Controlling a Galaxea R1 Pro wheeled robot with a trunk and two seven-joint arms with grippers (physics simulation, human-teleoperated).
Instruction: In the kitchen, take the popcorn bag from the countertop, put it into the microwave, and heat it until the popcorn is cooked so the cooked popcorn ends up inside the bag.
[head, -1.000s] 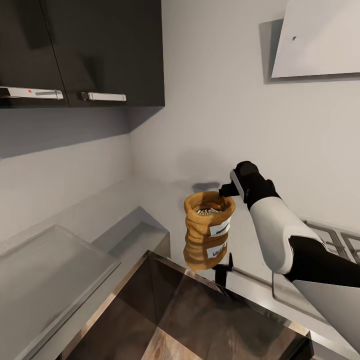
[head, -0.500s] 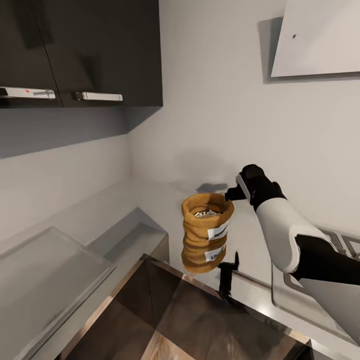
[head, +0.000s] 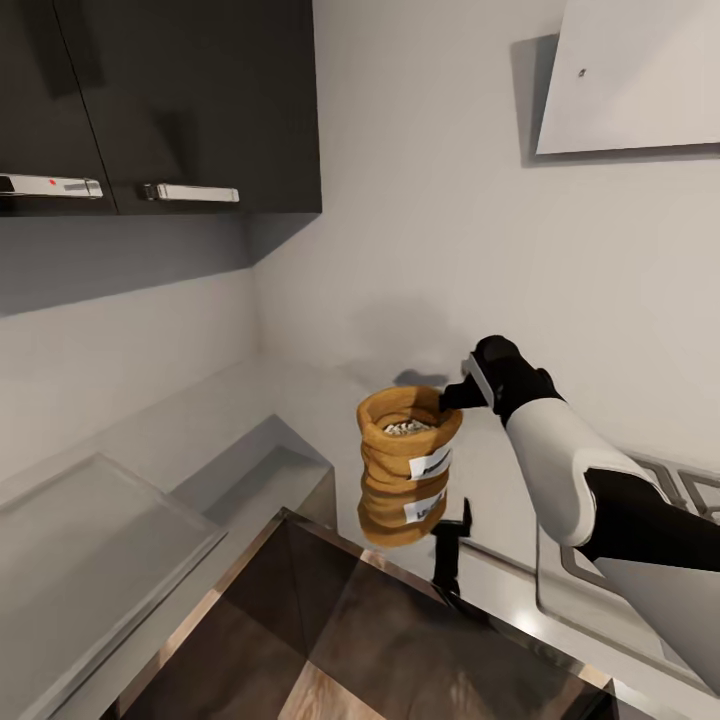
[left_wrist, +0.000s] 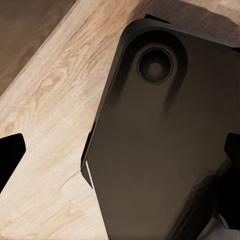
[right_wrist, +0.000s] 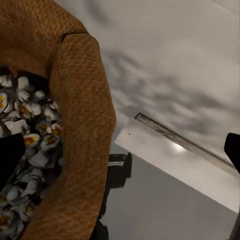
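From the head: popcorn bag (head: 409, 452) upright on the glossy countertop (head: 300, 420), long axis vertical, mirrored in the slab below.
Right gripper (head: 452, 394): at the bag's rolled rim on the wall side, right arm clearly the nearer one; finger spread not readable from here.
Along the right wrist: one dark fingertip (right_wrist: 10, 159) inside the bag over the popcorn (right_wrist: 27, 150), the other (right_wrist: 233, 146) well outside; jaws wide, straddling the rim, nothing clamped.
Along the left wrist: dark robot housing (left_wrist: 160, 140) above wood floor (left_wrist: 45, 115); left gripper (left_wrist: 120, 150) parted wide, holding nothing.
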